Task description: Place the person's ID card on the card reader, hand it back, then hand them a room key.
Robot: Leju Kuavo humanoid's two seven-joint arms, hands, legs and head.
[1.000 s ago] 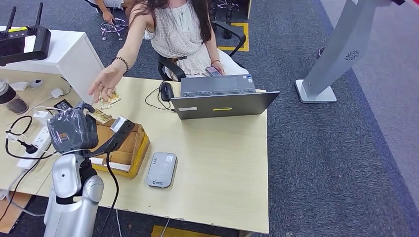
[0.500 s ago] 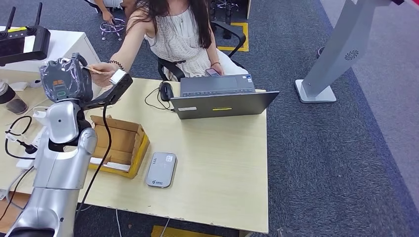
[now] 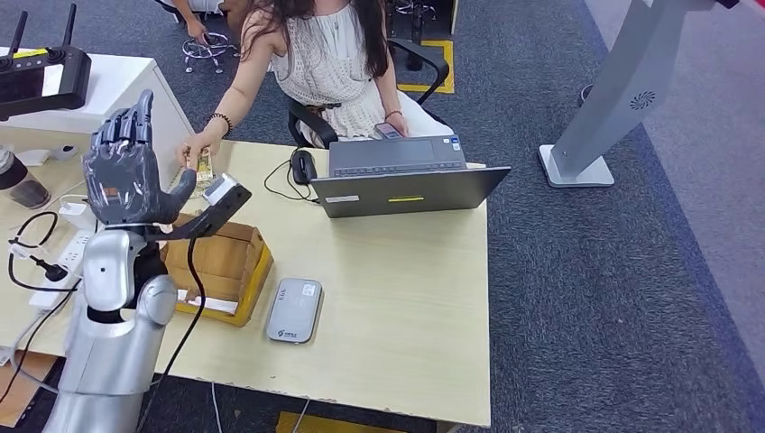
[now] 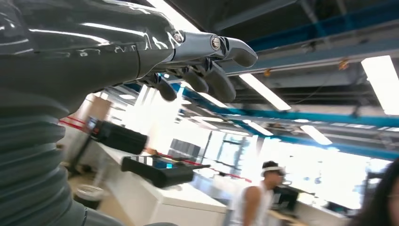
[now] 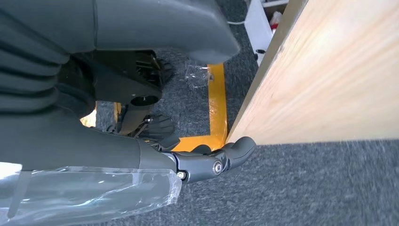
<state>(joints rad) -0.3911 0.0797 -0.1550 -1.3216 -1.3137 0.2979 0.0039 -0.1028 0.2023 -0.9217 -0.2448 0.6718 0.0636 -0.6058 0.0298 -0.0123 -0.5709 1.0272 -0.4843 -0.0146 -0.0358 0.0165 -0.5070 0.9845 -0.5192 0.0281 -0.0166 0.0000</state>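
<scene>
Head view: I see my left hand (image 3: 126,167) raised above the desk's left side, fingers spread and pointing up, palm empty.
Left wrist view: same hand (image 4: 197,70), fingers apart against ceiling lights, nothing in them.
Right hand: in the right wrist view it (image 5: 207,162) hangs below the table edge (image 5: 324,80) over grey carpet; the hand is open with nothing held, though most fingers are hidden.
Card: the person's hand (image 3: 194,149) rests at the desk's far left edge, holding a small yellowish card (image 3: 204,165) down on the tabletop; too small for me to read which card it is.
Card reader: grey flat unit (image 3: 295,309) lies near the front of the desk (image 3: 406,298), just beside the cardboard box (image 3: 221,266), nothing on it.
Box: sits right below my raised left hand.
Laptop: open laptop (image 3: 406,176) in front of the seated person, mouse (image 3: 304,166) just beside it.
</scene>
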